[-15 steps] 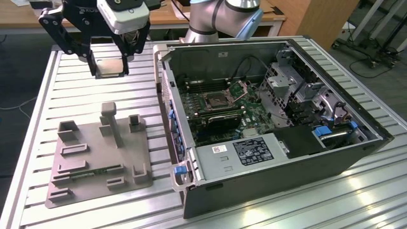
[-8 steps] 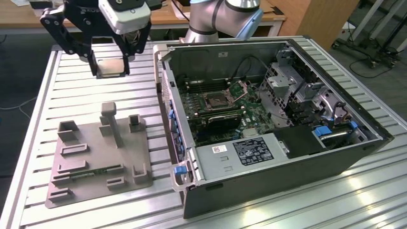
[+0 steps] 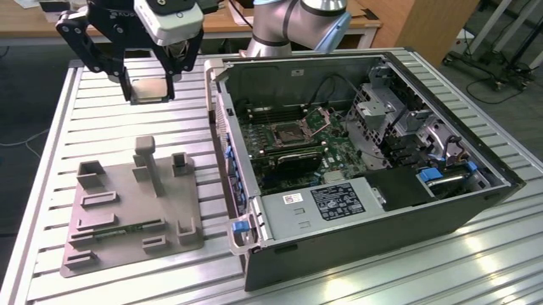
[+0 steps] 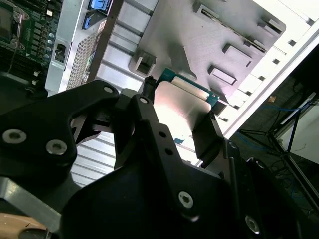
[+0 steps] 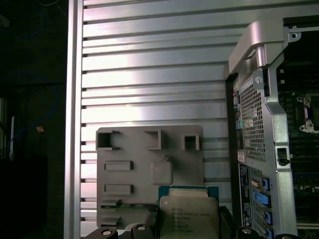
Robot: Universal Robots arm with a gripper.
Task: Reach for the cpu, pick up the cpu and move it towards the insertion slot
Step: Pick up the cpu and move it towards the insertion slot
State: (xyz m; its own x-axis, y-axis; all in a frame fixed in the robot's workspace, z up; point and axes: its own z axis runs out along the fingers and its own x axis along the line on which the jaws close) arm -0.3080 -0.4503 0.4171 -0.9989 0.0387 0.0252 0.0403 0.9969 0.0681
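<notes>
Nearest the front edge of the slatted aluminium bench (image 3: 110, 127), toward the exterior view's left, a grey moulded fixture tray (image 3: 127, 203) with raised blocks and shallow pockets is seen lying flat. A long thin green memory stick (image 3: 126, 230) is lodged in a groove near the tray's front edge. Just beside the tray, on the exterior view's right, a black and silver computer case (image 3: 382, 210) is laid on its side with the panel off and the green circuit board exposed. Inside it the insertion slot (image 3: 287, 133), a square socket with a silver frame and dark centre, is left uncovered, and its hinged metal retention plate (image 3: 321, 118) is tilted up at the far side.

Farther back, beyond the tray and toward the bench's far corner on the exterior view's left, the black two-fingered gripper (image 3: 151, 96) is raised above the slats. The cpu (image 3: 151, 88), a small flat square chip with a silver metal top plate and a thin pale rim, is pinched by two opposite edges between the fingers (image 4: 207, 137), clear of tray and bench. It is well apart from the insertion slot, with the case wall between them. Behind the case, the grey robot arm (image 3: 297, 25) is seen at the bench's far edge.
</notes>
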